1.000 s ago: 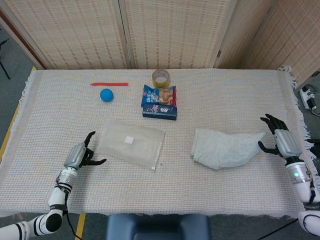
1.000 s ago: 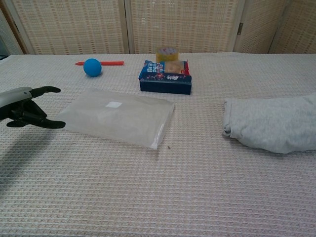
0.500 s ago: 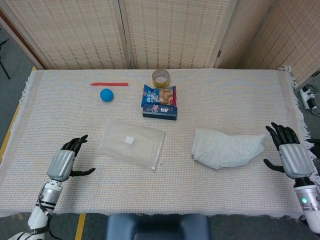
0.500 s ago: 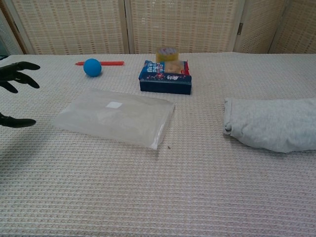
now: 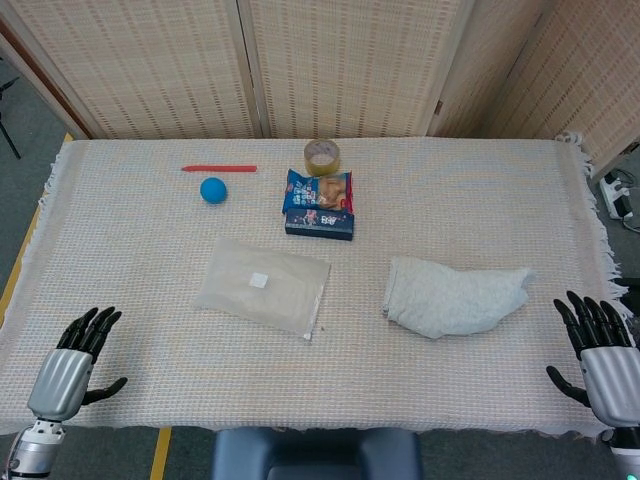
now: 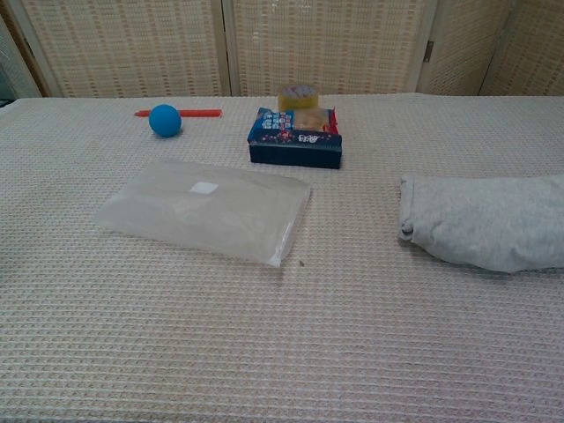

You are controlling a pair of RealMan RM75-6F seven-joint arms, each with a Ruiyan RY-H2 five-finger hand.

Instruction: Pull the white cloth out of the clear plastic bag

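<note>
The white cloth (image 5: 455, 297) lies bunched on the desk (image 5: 420, 190) right of the clear plastic bag (image 5: 263, 285) — soft, light, best pinched at a fold — while the left hand (image 5: 68, 365) and right hand (image 5: 600, 348) hover released, fingers spread.

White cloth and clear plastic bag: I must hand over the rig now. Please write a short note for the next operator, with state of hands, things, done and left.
Left hand: fingers spread, holds nothing, at the table's near left edge.
Right hand: fingers spread, holds nothing, at the near right edge.
Flat clear plastic bag lies left of centre, touched by neither hand. Crumpled white cloth lies apart from it on the right, fully outside the bag.
Done: the cloth is out and both hands are off it.
Left: apparently nothing; just confirm that the bag is empty, which these pictures cannot fully show.
</note>
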